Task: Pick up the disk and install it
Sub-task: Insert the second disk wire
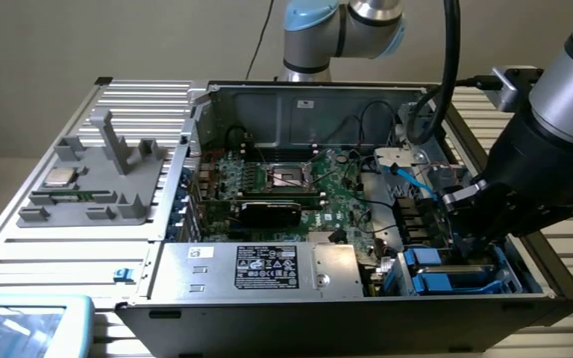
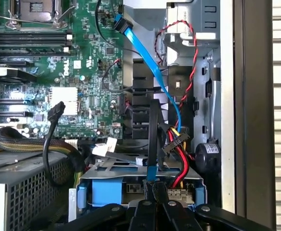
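Disk (image 2: pixel 133 188) in its bright blue frame sits low in the drive cage (image 2: pixel 101 167) at the computer case's (image 1: pixel 297 317) front corner; gripper (image 2: pixel 153 208) poised just above it, fingers pressed together; red, yellow and blue cables (image 2: pixel 175 139) crowd the narrow bay beside the motherboard (image 2: pixel 82 62).

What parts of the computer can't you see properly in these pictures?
- The disk: in the exterior view the gripper covers its rear edge.
- The disk's label: hidden in the wrist view by the metal cage above the disk.
- The black label on the grey box: print too small to read.
- The chip on the grey stand: too small for detail.
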{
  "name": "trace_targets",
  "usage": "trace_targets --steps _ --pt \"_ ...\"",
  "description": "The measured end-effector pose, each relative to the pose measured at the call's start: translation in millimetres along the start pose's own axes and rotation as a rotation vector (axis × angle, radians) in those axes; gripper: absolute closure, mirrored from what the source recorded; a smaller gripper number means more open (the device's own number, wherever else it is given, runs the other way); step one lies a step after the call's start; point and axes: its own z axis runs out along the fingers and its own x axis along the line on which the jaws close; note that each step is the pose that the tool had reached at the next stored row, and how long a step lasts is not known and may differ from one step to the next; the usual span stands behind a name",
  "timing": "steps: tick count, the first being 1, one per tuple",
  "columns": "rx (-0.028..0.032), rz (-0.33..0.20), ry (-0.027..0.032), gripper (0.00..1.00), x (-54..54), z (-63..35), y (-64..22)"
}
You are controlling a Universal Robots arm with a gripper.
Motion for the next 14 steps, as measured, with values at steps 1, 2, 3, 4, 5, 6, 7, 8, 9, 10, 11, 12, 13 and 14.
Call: trace_targets --steps 1,2,3,4,5,6,7,8,9,10,11,12,13,14 --pt "-0.0002 0.001 0.0018 0.89 -0.2 -2.0 0.0" --pt "0.0001 0.002 0.0026 0.89 -0.5 -3.7 0.0" --pt "0.0002 0.002 0.0029 0.89 -1.6 -4.2 0.1" --pt "0.0002 0.002 0.003 0.89 -3.5 -4.3 0.1" --pt "0.0004 0.002 0.003 0.89 -6.1 -4.4 0.2" --pt "0.0005 0.002 0.0031 0.89 -8.8 -4.5 0.2" --pt "0.0003 0.002 0.0031 0.89 -11.2 -4.4 0.2" --pt "0.0004 0.002 0.003 0.89 -12.8 -4.5 0.3" --pt "0.0004 0.002 0.003 0.89 -13.6 -4.4 0.4" --pt "0.0 0.002 0.003 0.89 -13.8 -3.8 0.3" --pt "0.0001 0.002 0.003 0.89 -14.2 -3.1 0.2" --pt "0.0002 0.002 0.003 0.89 -14.4 -2.1 0.2" --pt "0.0004 0.002 0.003 0.89 -14.5 -1.0 0.1" --pt "0.0003 0.002 0.003 0.89 -14.8 0.5 0.1"
